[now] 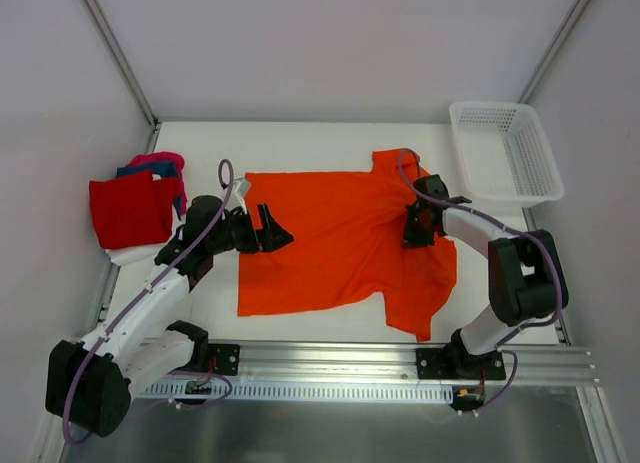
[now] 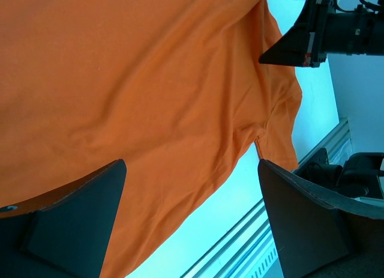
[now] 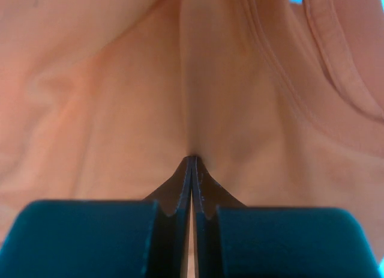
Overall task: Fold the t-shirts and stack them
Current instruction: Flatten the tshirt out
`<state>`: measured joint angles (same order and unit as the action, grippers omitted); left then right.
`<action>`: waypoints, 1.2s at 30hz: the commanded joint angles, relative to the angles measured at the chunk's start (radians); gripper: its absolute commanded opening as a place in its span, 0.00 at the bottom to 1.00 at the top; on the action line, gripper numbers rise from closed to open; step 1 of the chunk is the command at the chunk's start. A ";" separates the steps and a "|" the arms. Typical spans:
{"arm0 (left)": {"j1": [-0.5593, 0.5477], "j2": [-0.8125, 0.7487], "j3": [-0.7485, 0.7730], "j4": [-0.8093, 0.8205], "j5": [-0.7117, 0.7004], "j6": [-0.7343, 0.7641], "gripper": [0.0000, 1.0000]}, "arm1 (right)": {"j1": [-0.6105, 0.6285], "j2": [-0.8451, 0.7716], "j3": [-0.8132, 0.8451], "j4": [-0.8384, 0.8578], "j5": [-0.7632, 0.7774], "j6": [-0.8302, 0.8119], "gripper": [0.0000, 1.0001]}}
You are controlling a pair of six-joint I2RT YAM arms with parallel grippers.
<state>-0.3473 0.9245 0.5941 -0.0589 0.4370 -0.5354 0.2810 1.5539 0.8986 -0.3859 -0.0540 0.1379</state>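
Observation:
A bright orange t-shirt (image 1: pixel 340 238) lies spread in the middle of the table, one sleeve hanging toward the front right. My left gripper (image 1: pixel 274 231) hovers open over its left edge; in the left wrist view (image 2: pixel 192 167) the cloth (image 2: pixel 150 80) passes beneath the wide-apart fingers. My right gripper (image 1: pixel 415 238) sits on the shirt's right side below the collar. Seen from the right wrist (image 3: pixel 192 159), its jaws are shut, with the cloth (image 3: pixel 120 80) puckered at the tips. A folded red t-shirt (image 1: pixel 130 208) tops a pile at the left, with blue (image 1: pixel 150 169) and magenta-pink (image 1: pixel 160 160) cloth behind and white (image 1: pixel 135 253) beneath.
A white mesh basket (image 1: pixel 505 153) stands at the back right corner. The metal rail (image 1: pixel 380 363) with the arm bases runs along the near edge. Walls close in the table on the left, back and right.

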 commanded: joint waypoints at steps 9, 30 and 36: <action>-0.005 0.201 0.133 0.054 0.017 0.067 0.94 | -0.055 0.219 0.194 -0.040 0.031 -0.012 0.00; -0.005 0.336 0.161 0.054 -0.014 0.060 0.94 | -0.057 -0.067 -0.018 -0.297 0.204 0.045 0.01; -0.005 0.336 0.158 0.054 -0.009 0.052 0.93 | -0.055 -0.189 -0.072 -0.311 0.212 0.052 0.01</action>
<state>-0.3473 1.2591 0.7311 -0.0273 0.4358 -0.4835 0.2276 1.4200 0.8402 -0.6510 0.1226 0.1711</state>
